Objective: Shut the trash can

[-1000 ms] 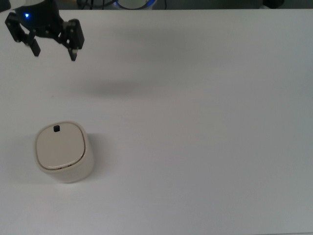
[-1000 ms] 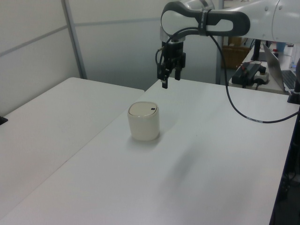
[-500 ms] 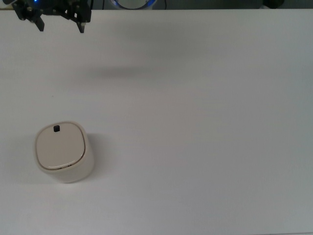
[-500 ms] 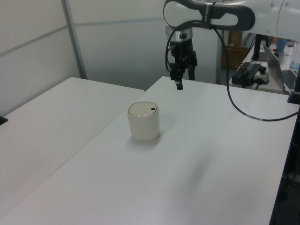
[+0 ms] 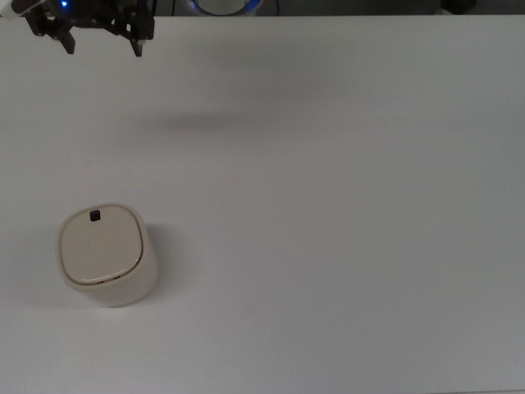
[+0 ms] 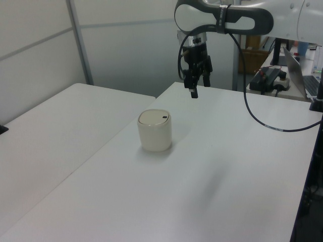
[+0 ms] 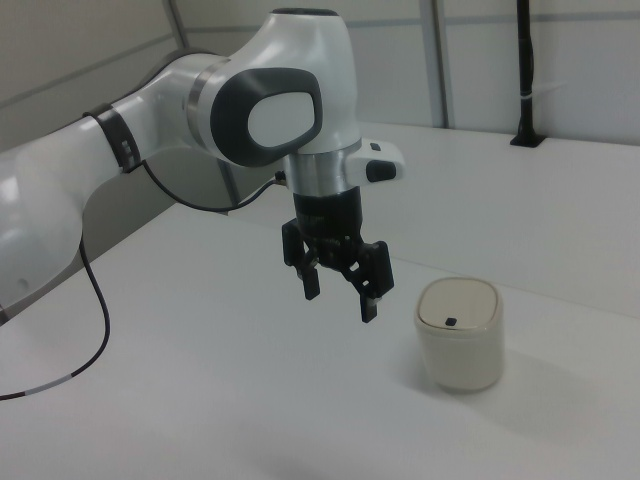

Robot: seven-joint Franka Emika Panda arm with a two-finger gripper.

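Right view: jaws spread wide, nothing between them, both black fingers (image 7: 367, 296) pointing down at bare tabletop. Gripper (image 7: 338, 300) hanging in the air, well clear of the white table (image 7: 200, 400), under the wrist of the white Franka arm (image 7: 270, 110). Black cable (image 7: 60, 330) looping from the arm down toward the right view's lower left.

Trash can (image 7: 459, 333) standing upright on the table, near the gripper on the right view's right, not touching it. Lid (image 7: 459, 304) lying flat on the cream-white body, small black square tab (image 7: 450, 322) on its near edge.

Top view: gripper (image 5: 100, 43) at the upper left edge, partly cut off, blue light above it; trash can (image 5: 107, 256) well apart, toward the top view's lower left, lid shut and level.

Left view: gripper (image 6: 196, 89) raised above the far part of the table, trash can (image 6: 155, 130) below it and to the left view's left. Second white table (image 6: 45, 126) alongside, grey wall panels (image 6: 116, 45) behind.
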